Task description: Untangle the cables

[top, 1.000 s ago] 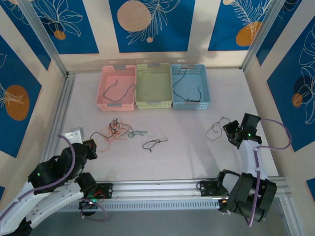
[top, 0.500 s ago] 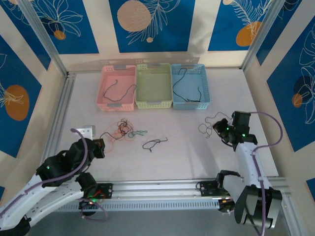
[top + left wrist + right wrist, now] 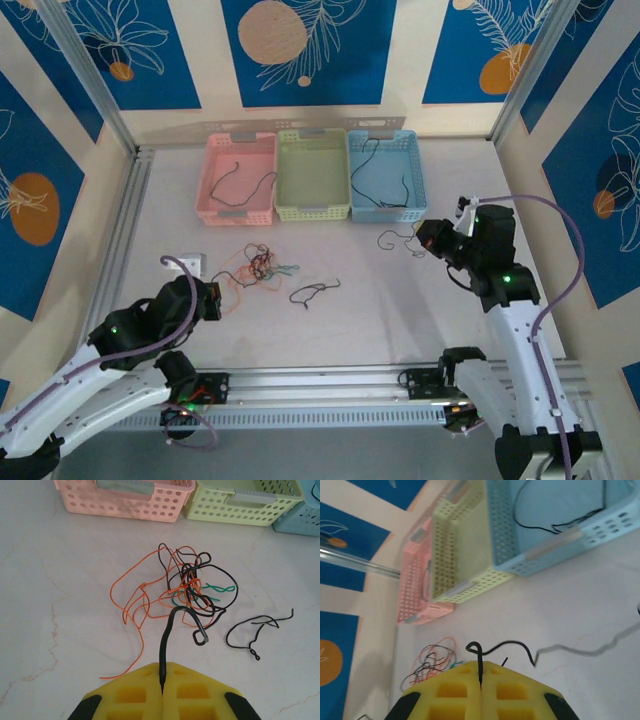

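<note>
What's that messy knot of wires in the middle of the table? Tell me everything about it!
The tangle is a loose knot of thin, bendy wires: several orange loops, black curls and a bit of teal-green. It rests on the white marbled table, in front of the pink basket. One black strand rises from it into the shut left gripper. A separate black wire lies beside it, not touching.
</note>
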You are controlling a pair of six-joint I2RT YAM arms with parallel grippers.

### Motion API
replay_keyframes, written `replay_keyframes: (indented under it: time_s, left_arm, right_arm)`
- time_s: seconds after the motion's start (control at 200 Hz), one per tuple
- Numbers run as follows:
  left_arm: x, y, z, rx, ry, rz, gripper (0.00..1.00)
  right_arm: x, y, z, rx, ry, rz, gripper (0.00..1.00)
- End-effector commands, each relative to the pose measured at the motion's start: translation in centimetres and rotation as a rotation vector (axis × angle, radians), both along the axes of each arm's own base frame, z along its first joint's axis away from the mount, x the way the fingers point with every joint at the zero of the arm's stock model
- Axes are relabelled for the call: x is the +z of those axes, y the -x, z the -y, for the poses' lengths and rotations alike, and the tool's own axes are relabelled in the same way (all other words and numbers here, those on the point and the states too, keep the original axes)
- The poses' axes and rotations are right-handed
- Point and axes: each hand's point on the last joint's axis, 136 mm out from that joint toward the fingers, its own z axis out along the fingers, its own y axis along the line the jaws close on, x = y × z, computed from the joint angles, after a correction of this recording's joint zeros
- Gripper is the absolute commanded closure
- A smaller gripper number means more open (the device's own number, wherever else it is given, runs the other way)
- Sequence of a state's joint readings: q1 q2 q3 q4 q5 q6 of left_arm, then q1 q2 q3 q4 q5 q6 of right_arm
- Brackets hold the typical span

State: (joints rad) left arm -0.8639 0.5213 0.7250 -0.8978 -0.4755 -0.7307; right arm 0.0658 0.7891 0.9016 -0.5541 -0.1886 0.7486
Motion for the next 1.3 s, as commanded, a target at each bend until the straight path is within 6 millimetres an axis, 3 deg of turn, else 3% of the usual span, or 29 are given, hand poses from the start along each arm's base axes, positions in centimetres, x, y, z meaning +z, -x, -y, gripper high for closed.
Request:
replay_keyframes:
  time_s: [0.0, 0.145, 0.345, 0.655, 0.945, 1.055, 1.165, 1.295]
  left_arm:
    - [-0.4, -0.2, -0.4, 0.022, -0.013, -0.001, 1.00]
    - [-0.3, -0.4, -0.5, 0.027, -0.024, 0.004, 1.00]
    - [-0.2, -0.2, -0.4, 0.017, -0.010, 0.010, 1.00]
    - [-0.2, -0.1, -0.3, 0.009, -0.011, 0.009, 1.00]
    - [-0.2, -0.1, -0.4, 0.010, -0.009, 0.015, 1.00]
    - [-0.2, -0.1, -0.4, 0.008, -0.012, 0.013, 1.00]
    - [-0.2, -0.1, -0.3, 0.007, -0.009, 0.013, 1.00]
    - [-0.2, 0.0, -0.4, 0.005, -0.006, 0.013, 1.00]
  right_arm:
    - [3.4, 1.1, -1.4, 0.061, -0.043, 0.054, 1.00]
    - [8.0, 0.7, -1.5, 0.045, -0.054, 0.165, 1.00]
    - [14.8, -1.9, -0.6, -0.021, -0.022, 0.286, 1.00]
    - [25.0, -5.2, -0.8, -0.032, -0.064, 0.493, 1.00]
    - [30.4, -10.0, -0.9, -0.055, -0.069, 0.638, 1.00]
    - [31.5, -11.8, -0.9, -0.062, -0.087, 0.664, 1.00]
    - [32.8, -12.9, -2.2, 0.011, -0.083, 0.761, 1.00]
    - [32.6, -15.2, -2.4, -0.024, -0.051, 0.822, 1.00]
